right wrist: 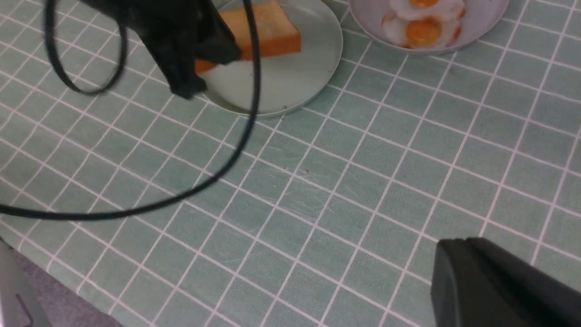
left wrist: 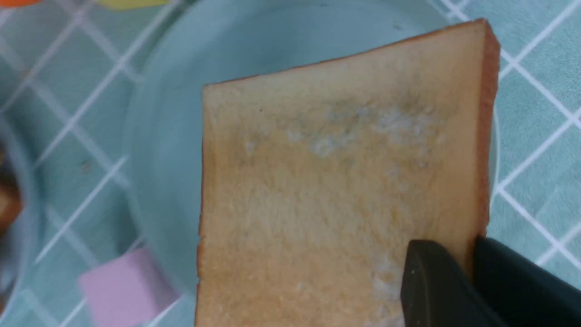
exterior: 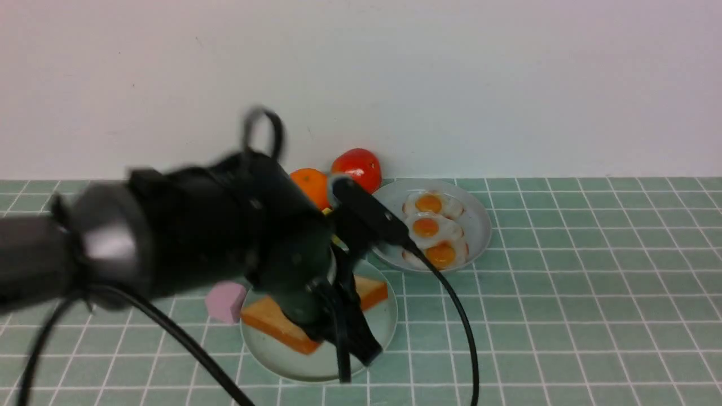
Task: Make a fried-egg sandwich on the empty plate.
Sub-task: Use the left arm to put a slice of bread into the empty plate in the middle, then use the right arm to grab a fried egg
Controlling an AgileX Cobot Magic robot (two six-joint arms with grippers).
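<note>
A green-tiled worktop [exterior: 564, 316] with white grid lines runs back to a plain white wall [exterior: 451, 84]. By the wall stand a tomato [exterior: 358, 166] and an orange [exterior: 310, 186], next to a blue-grey plate [exterior: 479, 225] holding three fried eggs [exterior: 426, 226]. A pink cube [exterior: 225, 301] sits just beside the mint-green plate [exterior: 386, 321].

The left arm, blurred, reaches in from the left and angles down over that plate. The left tool [exterior: 355, 363] has its jaws pinched on the crust edge of a toast slice [exterior: 271, 318], which is held up above the plate.

The right tool [right wrist: 499, 281] has its jaws nearly shut.
</note>
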